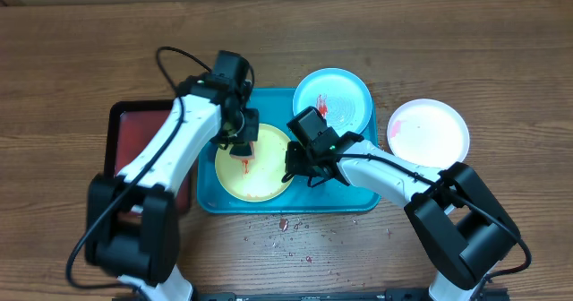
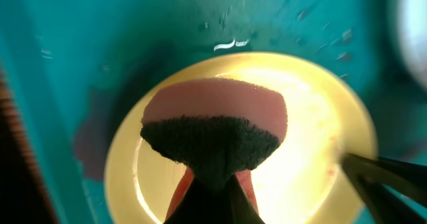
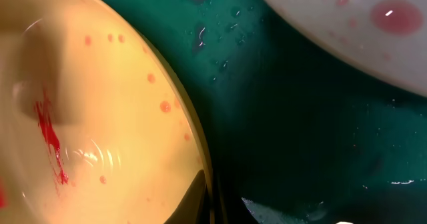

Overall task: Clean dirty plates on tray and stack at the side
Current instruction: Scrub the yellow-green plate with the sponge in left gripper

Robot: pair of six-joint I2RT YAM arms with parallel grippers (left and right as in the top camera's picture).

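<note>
The teal tray (image 1: 358, 199) holds the pale yellow-green plate (image 1: 253, 181) on its left, with red smears and spots (image 3: 50, 134). My left gripper (image 1: 243, 145) is shut on a pink sponge with a dark scouring side (image 2: 213, 124) and holds it over this plate (image 2: 313, 137). My right gripper (image 1: 294, 167) is shut at the plate's right rim (image 3: 223, 204). The blue plate (image 1: 345, 99), red-smeared, lies at the tray's back right corner. The white plate (image 1: 428, 133) lies on the table to the right.
A black tray with a red inside (image 1: 134, 129) stands left of the teal tray, partly under my left arm. Red crumbs (image 1: 282, 224) lie on the wooden table in front of the teal tray. Water drops cover the tray floor (image 3: 220, 24).
</note>
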